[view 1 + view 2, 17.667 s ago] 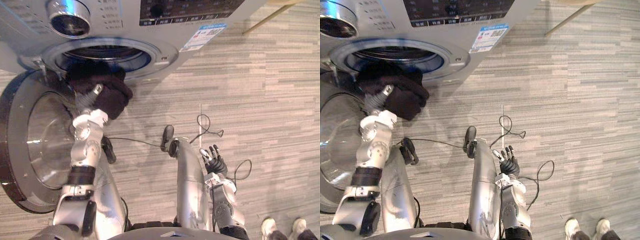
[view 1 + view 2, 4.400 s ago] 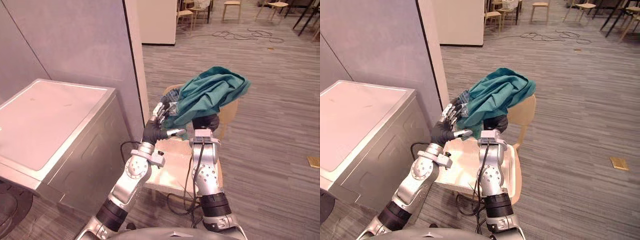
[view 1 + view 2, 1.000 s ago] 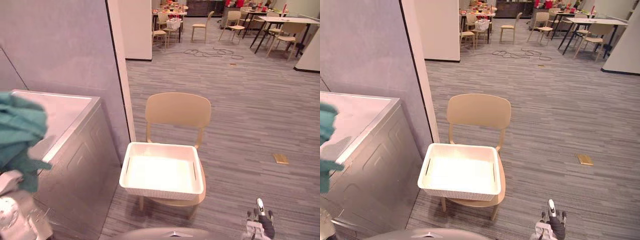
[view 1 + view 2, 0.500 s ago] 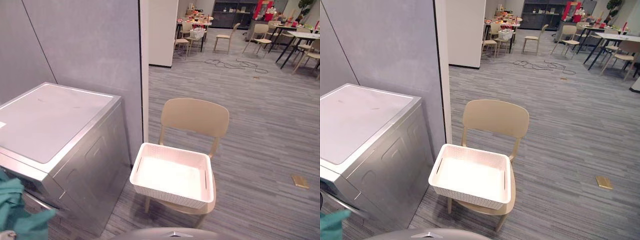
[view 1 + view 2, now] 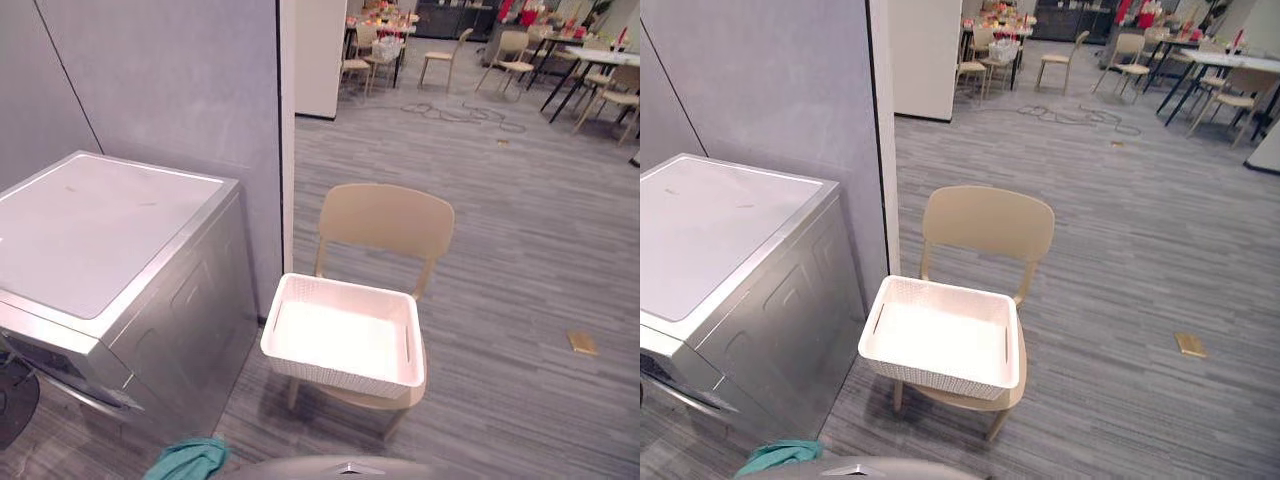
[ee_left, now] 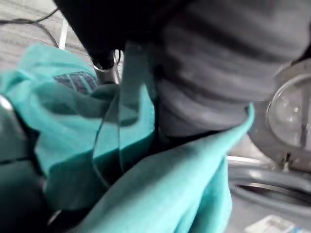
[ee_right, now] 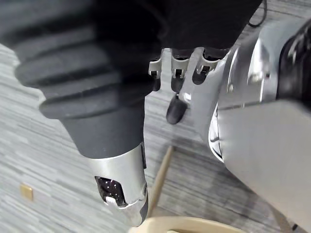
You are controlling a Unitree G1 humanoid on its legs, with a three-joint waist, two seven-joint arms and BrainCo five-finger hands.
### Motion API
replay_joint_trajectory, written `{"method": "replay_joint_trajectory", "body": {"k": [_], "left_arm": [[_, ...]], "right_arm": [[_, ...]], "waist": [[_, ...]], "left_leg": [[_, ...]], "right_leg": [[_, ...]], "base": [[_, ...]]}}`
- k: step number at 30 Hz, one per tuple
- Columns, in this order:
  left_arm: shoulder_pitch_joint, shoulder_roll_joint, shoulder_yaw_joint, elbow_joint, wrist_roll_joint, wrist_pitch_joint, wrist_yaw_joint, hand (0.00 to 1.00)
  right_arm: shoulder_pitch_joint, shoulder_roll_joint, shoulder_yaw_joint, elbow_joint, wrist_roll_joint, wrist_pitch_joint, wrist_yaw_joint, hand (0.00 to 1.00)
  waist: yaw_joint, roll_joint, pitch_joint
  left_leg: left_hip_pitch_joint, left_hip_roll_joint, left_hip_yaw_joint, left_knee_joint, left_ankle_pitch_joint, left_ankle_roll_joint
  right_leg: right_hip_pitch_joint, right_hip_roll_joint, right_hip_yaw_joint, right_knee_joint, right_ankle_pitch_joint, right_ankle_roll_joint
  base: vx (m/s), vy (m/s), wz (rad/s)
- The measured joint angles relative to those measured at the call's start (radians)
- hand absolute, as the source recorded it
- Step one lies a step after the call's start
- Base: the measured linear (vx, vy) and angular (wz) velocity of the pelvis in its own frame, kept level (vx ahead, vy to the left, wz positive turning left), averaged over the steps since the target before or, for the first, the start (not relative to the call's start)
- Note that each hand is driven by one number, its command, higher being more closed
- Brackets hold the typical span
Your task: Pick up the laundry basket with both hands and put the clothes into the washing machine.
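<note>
In the left eye view, a crumpled teal cloth garment (image 5: 186, 460) is seen at the bottom edge, in front of the silver-grey front-loading washing machine (image 5: 110, 260). A second earlier it was already low at the machine's front, where the door is judged to be, and it has since moved to the right. One white woven plastic laundry basket (image 5: 345, 340) is left empty on one beige plastic chair (image 5: 385, 225), well apart from the garment, ahead and to the right of it. This piece is therefore judged to be the last of the load. In the right eye view the count is the same: one garment, one basket, one near chair, one machine, plus one small tan tile (image 5: 1190, 344) on the floor. In the left wrist view, the left hand (image 6: 194, 73) is wrapped in the teal garment; whether it is closed on the cloth cannot be told. The round glass door (image 6: 291, 121) lies just past it. In the right wrist view, the right hand (image 7: 176, 80) is seen relaxed and empty.
</note>
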Motion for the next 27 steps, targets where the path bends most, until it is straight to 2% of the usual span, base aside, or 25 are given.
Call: {"method": "replay_joint_trajectory", "body": {"k": [2,3,4,6,9,10,12,14,16,17,18,19,20,21,23,24,26,27], "left_arm": [[-0.002,0.011,-0.082,0.006,0.043,0.000,-0.008,1.00],[-0.012,0.032,-0.127,0.000,0.048,-0.001,-0.012,1.00],[-0.014,0.045,-0.144,-0.003,0.053,-0.001,-0.014,1.00],[-0.006,0.053,-0.173,-0.009,0.061,-0.001,-0.022,1.00],[-0.003,0.061,-0.200,-0.032,0.062,-0.001,-0.023,1.00],[-0.014,0.065,-0.212,-0.051,0.062,-0.004,-0.025,1.00],[-0.028,0.064,-0.216,-0.060,0.062,-0.005,-0.025,1.00],[-0.046,0.057,-0.233,-0.061,0.062,-0.005,-0.025,1.00],[-0.056,0.035,-0.232,-0.061,0.062,-0.005,-0.025,1.00],[-0.056,0.028,-0.231,-0.060,0.062,-0.005,-0.025,1.00],[-0.059,0.032,-0.234,-0.068,0.061,-0.006,-0.026,1.00],[-0.068,0.037,-0.234,-0.071,0.061,-0.008,-0.026,1.00],[-0.087,0.055,-0.223,-0.059,0.061,-0.006,-0.023,1.00],[-0.102,0.053,-0.207,-0.036,0.061,-0.003,-0.017,1.00],[-0.091,0.048,-0.215,-0.020,0.062,-0.002,-0.006,1.00],[-0.097,0.053,-0.220,-0.015,0.063,-0.002,0.000,1.00],[-0.120,0.062,-0.238,-0.016,0.065,-0.001,-0.001,1.00],[-0.152,0.061,-0.263,-0.016,0.065,0.000,-0.002,1.00]], "right_arm": [[-0.015,0.000,0.033,0.000,0.000,0.000,0.000,0.00],[-0.015,0.001,0.060,0.000,-0.001,0.002,0.000,0.00],[-0.010,0.001,0.069,0.000,-0.001,0.002,0.000,0.00],[-0.004,-0.008,0.100,-0.001,-0.002,-0.001,0.000,0.00],[-0.009,-0.015,0.157,-0.009,-0.043,0.000,0.004,0.00],[-0.021,-0.028,0.190,-0.016,-0.070,0.001,0.005,0.00],[-0.026,-0.042,0.237,-0.038,-0.084,0.000,0.013,0.00],[-0.035,-0.066,0.264,-0.040,-0.102,-0.001,0.019,0.00],[-0.059,-0.099,0.277,-0.040,-0.116,-0.001,0.020,0.00],[-0.090,-0.121,0.285,-0.043,-0.116,-0.002,0.020,0.00],[-0.126,-0.128,0.284,-0.048,-0.116,-0.003,0.021,0.00],[-0.141,-0.128,0.282,-0.051,-0.116,-0.003,0.021,0.00],[-0.156,-0.121,0.277,-0.063,-0.116,-0.012,0.021,0.00],[-0.165,-0.116,0.250,-0.074,-0.116,-0.025,0.022,0.00],[-0.158,-0.133,0.236,-0.074,-0.115,-0.034,0.020,0.00],[-0.143,-0.142,0.219,-0.075,-0.114,-0.040,0.020,0.00],[-0.130,-0.145,0.180,-0.069,-0.110,-0.042,0.014,0.00],[-0.130,-0.149,0.158,-0.053,-0.105,-0.040,0.003,0.00]], "waist": [[-0.001,0.020,0.023],[-0.007,0.006,0.045],[-0.008,0.000,0.051],[-0.007,-0.004,0.056],[-0.006,0.007,0.061],[0.000,0.028,0.087],[-0.001,0.044,0.107],[0.003,0.061,0.119],[0.006,0.081,0.137],[0.011,0.100,0.141],[0.012,0.105,0.142],[0.007,0.099,0.146],[0.003,0.070,0.161],[-0.002,0.065,0.167],[-0.012,0.069,0.164],[-0.031,0.075,0.159],[-0.047,0.090,0.148],[-0.050,0.104,0.140]], "left_leg": [[0.008,0.025,0.017,0.000,0.000,-0.003],[0.020,0.025,0.017,0.000,0.003,-0.007],[0.024,0.023,0.019,0.000,0.004,-0.010],[0.029,0.034,0.026,0.001,0.001,-0.014],[-0.003,0.076,0.025,0.033,-0.024,-0.049],[-0.039,0.110,0.008,0.097,-0.032,-0.056],[-0.077,0.134,-0.033,0.126,-0.037,-0.058],[-0.094,0.135,-0.090,0.120,-0.016,-0.043],[-0.097,0.137,-0.115,0.113,0.026,0.004],[-0.122,0.137,-0.125,0.119,0.056,0.039],[-0.178,0.133,-0.124,0.134,0.104,0.072],[-0.186,0.123,-0.139,0.102,0.165,0.075],[-0.189,0.113,-0.150,0.109,0.179,0.077],[-0.210,0.148,-0.077,0.390,0.018,0.099],[-0.149,0.215,0.020,0.567,-0.076,0.116],[-0.090,0.267,0.061,0.606,-0.099,0.114],[-0.090,0.308,0.058,0.564,-0.100,0.094],[-0.089,0.321,0.054,0.469,-0.081,0.056]], "right_leg": [[0.001,0.018,0.016,0.021,-0.001,-0.012],[-0.008,0.020,0.031,0.053,-0.016,-0.011],[-0.012,0.019,0.040,0.060,-0.012,0.002],[-0.022,0.031,0.048,0.078,-0.012,0.004],[-0.039,0.064,0.046,0.073,-0.011,0.002],[-0.038,0.090,0.041,0.072,-0.006,-0.006],[-0.037,0.111,0.007,0.078,0.003,-0.011],[-0.040,0.114,-0.038,0.102,0.023,-0.001],[-0.059,0.101,-0.071,0.179,-0.013,0.007],[-0.091,0.092,-0.086,0.244,-0.043,-0.001],[-0.123,0.088,-0.103,0.281,-0.067,-0.023],[-0.121,0.083,-0.125,0.273,-0.068,-0.028],[-0.103,0.046,-0.192,0.246,-0.064,-0.038],[-0.080,0.031,-0.231,0.274,-0.070,-0.048],[-0.038,0.017,-0.271,0.309,-0.080,-0.062],[-0.013,0.011,-0.318,0.332,-0.089,-0.065],[-0.030,0.011,-0.366,0.365,-0.105,-0.064],[-0.057,0.008,-0.399,0.400,-0.111,-0.062]], "base": [[-0.03,-0.028,-0.34],[0.00,-0.036,-0.07],[-0.02,-0.035,0.02],[0.02,-0.057,-0.09],[0.08,-0.115,-0.03],[0.05,-0.102,0.11],[0.10,-0.137,0.36],[0.12,-0.090,0.61],[0.07,-0.063,0.49],[0.04,-0.090,0.60],[0.04,-0.101,0.73],[0.03,-0.080,1.01],[0.05,-0.080,0.98],[0.05,-0.088,0.85],[0.03,-0.027,0.57],[0.03,0.080,0.87],[0.04,0.138,0.98],[0.03,0.255,1.07]]}}
